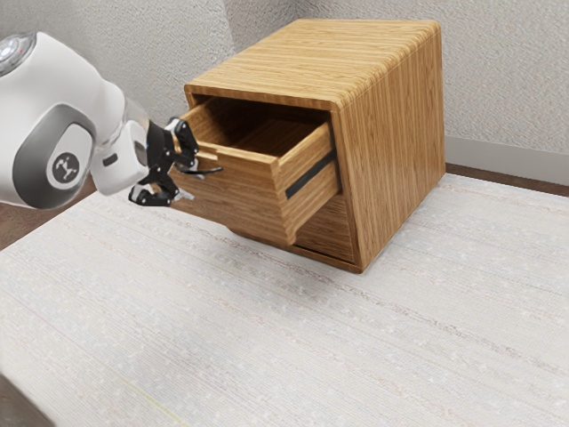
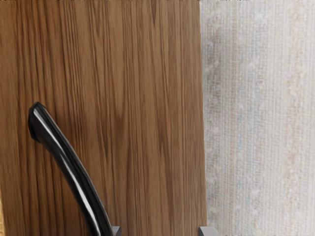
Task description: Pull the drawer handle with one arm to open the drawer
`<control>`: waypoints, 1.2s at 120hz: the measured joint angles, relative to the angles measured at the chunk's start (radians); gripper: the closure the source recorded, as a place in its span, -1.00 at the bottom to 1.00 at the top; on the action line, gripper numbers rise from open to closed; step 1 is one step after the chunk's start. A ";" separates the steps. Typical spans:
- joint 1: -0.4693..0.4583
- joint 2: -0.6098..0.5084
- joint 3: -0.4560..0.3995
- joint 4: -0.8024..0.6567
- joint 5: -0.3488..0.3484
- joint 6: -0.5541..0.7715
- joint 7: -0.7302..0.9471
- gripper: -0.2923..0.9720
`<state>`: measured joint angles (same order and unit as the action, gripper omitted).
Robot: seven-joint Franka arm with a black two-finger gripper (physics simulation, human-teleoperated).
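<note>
A wooden cabinet [image 1: 391, 133] stands on the pale table, and its drawer [image 1: 233, 194] is pulled well out toward the exterior view's left. The drawer's inside looks bare. My black gripper [image 1: 188, 167] is at the drawer front, right by the dark curved handle [image 1: 206, 167]. In the wrist view the glossy black handle [image 2: 64, 162] crosses the wood front [image 2: 142, 118] at a slant, ending just beside one of my grey fingertips [image 2: 115, 230]. The other fingertip [image 2: 202, 230] sits far from it, at the front's edge. The fingers stand apart, so the gripper is open, with nothing between them.
The pale wood-grain table [image 1: 293, 338] spreads wide in front of the cabinet. A black slide rail [image 1: 309, 176] runs along the drawer's side. A grey wall and baseboard [image 1: 507, 160] close the scene behind the cabinet.
</note>
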<state>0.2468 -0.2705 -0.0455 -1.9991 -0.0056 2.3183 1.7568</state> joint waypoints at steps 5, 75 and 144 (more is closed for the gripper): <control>0.000 -0.008 0.000 -0.008 0.000 -0.003 -0.001 0.31; 0.003 -0.084 0.001 -0.070 0.001 -0.024 -0.009 0.29; 0.002 -0.097 0.002 -0.070 0.006 -0.029 -0.015 0.12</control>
<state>0.2486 -0.3678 -0.0439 -2.0695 0.0000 2.2890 1.7422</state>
